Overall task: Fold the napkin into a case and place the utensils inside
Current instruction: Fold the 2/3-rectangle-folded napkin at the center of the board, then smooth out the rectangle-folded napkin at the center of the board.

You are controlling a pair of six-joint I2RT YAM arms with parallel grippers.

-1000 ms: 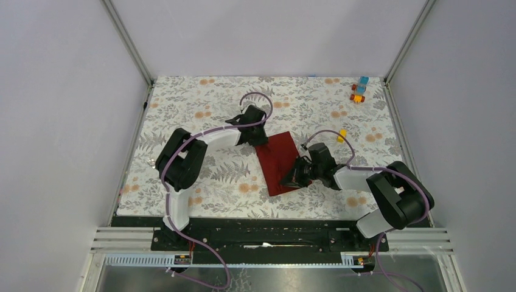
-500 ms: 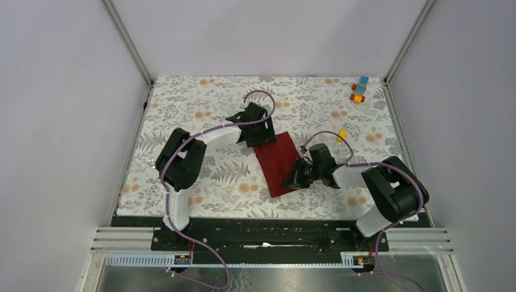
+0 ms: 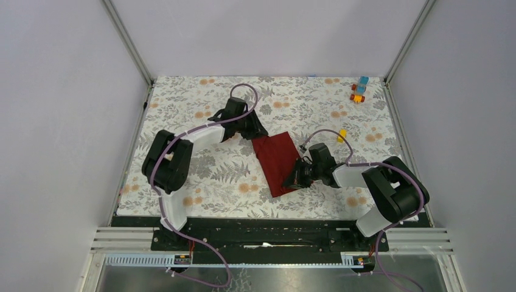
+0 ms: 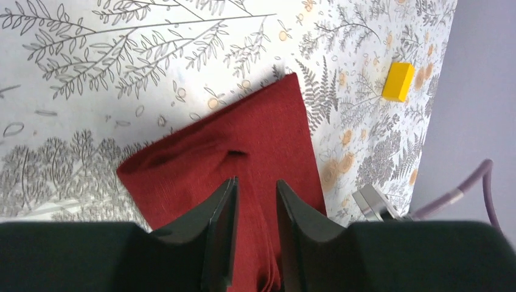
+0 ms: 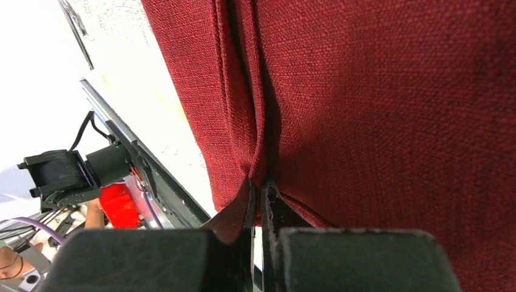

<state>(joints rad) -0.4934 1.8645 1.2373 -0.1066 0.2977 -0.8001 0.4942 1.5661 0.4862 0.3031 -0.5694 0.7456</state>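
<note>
Right fingers (image 5: 238,213) are pressed together, pinching a fold at the near right edge of the napkin (image 3: 278,161). That dark red cloth is folded into a layered strip, lying flat and slantwise at the middle of the leaf-patterned surface (image 3: 201,109); its stacked layers show in the right wrist view. Left fingers (image 4: 222,234) stand a narrow gap apart over the strip's far left end, red cloth showing through the gap. Beyond and to the right, apart from the cloth, lies a yellow block (image 3: 342,135). Farther still, small coloured blocks (image 3: 359,92) sit clustered in the far right corner.
</note>
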